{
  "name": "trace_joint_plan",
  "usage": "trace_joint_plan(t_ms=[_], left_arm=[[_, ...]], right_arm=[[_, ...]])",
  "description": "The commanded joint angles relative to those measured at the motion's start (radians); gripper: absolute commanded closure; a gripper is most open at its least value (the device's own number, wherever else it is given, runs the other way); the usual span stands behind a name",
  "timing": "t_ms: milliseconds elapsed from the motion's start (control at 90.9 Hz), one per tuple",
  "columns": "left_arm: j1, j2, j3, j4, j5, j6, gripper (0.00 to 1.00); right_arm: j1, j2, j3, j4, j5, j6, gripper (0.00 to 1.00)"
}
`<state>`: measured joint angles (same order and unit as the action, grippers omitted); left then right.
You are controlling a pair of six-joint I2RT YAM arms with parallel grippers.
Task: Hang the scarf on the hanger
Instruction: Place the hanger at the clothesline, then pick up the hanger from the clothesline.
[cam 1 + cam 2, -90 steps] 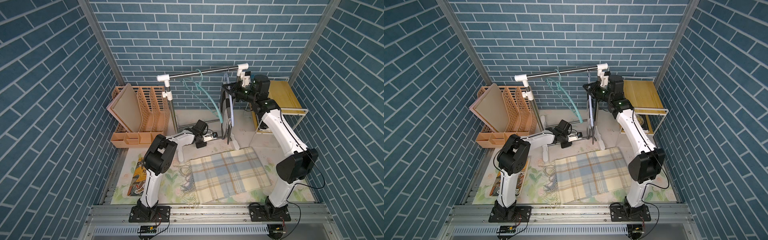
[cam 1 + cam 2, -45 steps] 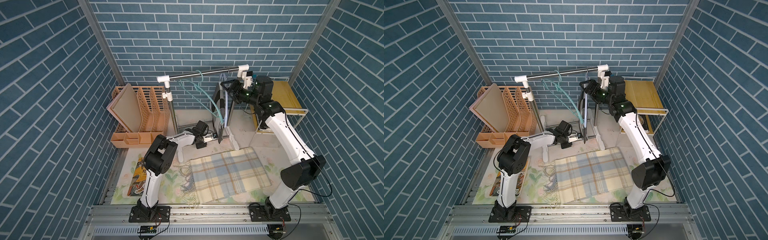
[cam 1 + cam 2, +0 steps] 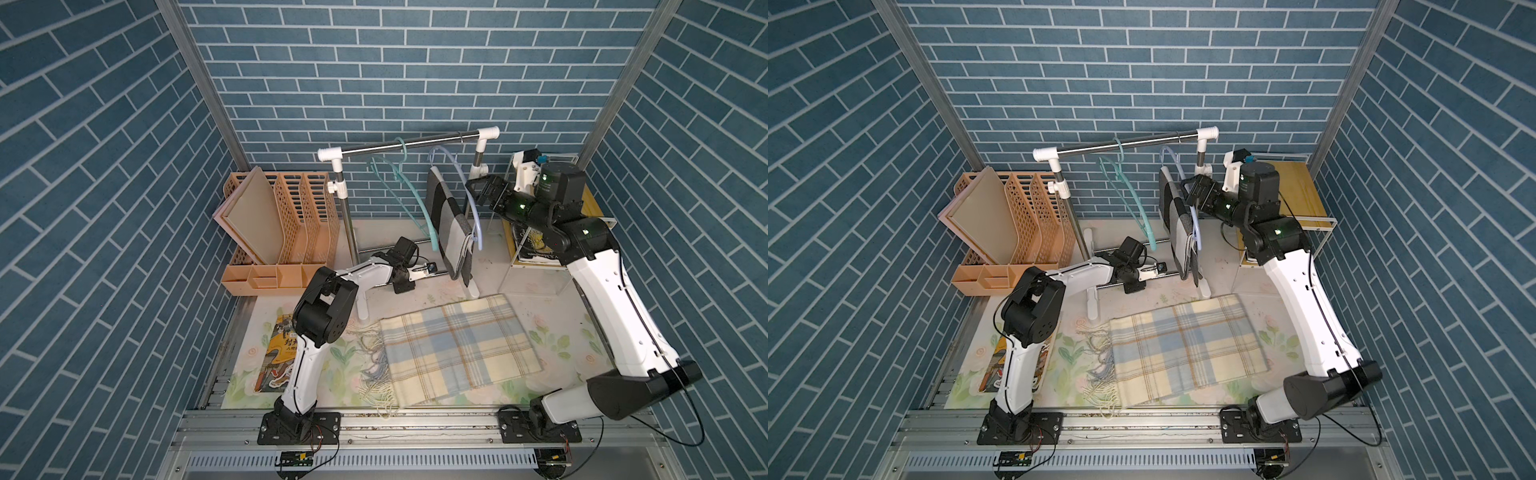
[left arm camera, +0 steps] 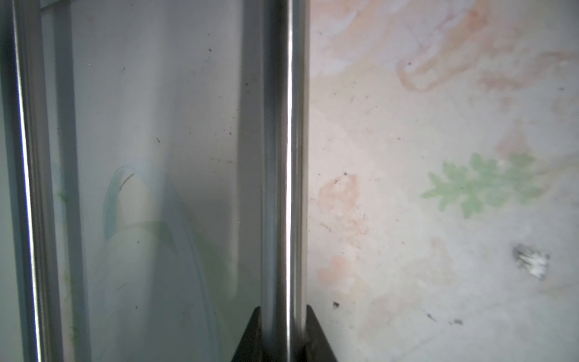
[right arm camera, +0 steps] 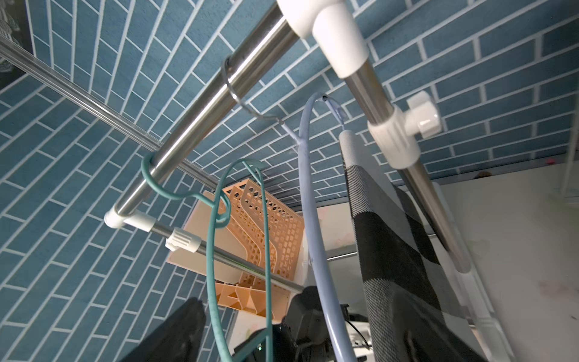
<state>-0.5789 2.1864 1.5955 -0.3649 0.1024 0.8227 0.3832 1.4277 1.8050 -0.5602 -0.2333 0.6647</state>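
Right wrist view: your right fingers (image 5: pixel 175 335) just opened, leaving the hanger (image 5: pixel 310 219) and scarf (image 5: pixel 391 235) on the rail (image 5: pixel 200 109). Your left fingers (image 4: pixel 250 338) grip the rack's bar (image 4: pixel 282 156). That hang looks complete.

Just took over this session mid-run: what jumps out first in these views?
A grey-and-black checked scarf draped on the pale blue hanger, hanging from the steel rail at the back, with the right gripper open beside it. In front, a cream-and-blue plaid scarf lies flat on the mat. The left gripper clamps the rack's lower bar.
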Motion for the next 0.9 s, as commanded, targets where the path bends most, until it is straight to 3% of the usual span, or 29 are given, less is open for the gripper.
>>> trace_joint_plan(t_ms=[0,66,154,330,594,891], left_arm=[[0.009,0.046,0.045,-0.002,0.007,0.018,1.0],[0.008,0.032,0.034,0.01,0.006,0.011,0.98],[0.006,-0.007,0.0,0.029,-0.018,0.0,0.57],[-0.011,-0.143,-0.129,0.104,-0.086,-0.009,0.02],[-0.061,-0.362,-0.303,0.101,-0.176,-0.089,0.0],[-0.223,-0.678,-0.58,0.044,-0.359,-0.337,0.0]], right_arm=[[-0.002,-0.1,-0.055,-0.073,0.107,-0.1,0.03],[-0.002,-0.154,-0.099,-0.082,0.134,-0.116,0.03],[-0.003,-0.213,-0.156,-0.086,0.152,-0.137,0.03],[-0.003,-0.292,-0.232,-0.091,0.186,-0.165,0.03],[-0.003,-0.373,-0.318,-0.088,0.181,-0.189,0.03],[-0.003,-0.491,-0.492,-0.046,0.196,-0.185,0.03]])
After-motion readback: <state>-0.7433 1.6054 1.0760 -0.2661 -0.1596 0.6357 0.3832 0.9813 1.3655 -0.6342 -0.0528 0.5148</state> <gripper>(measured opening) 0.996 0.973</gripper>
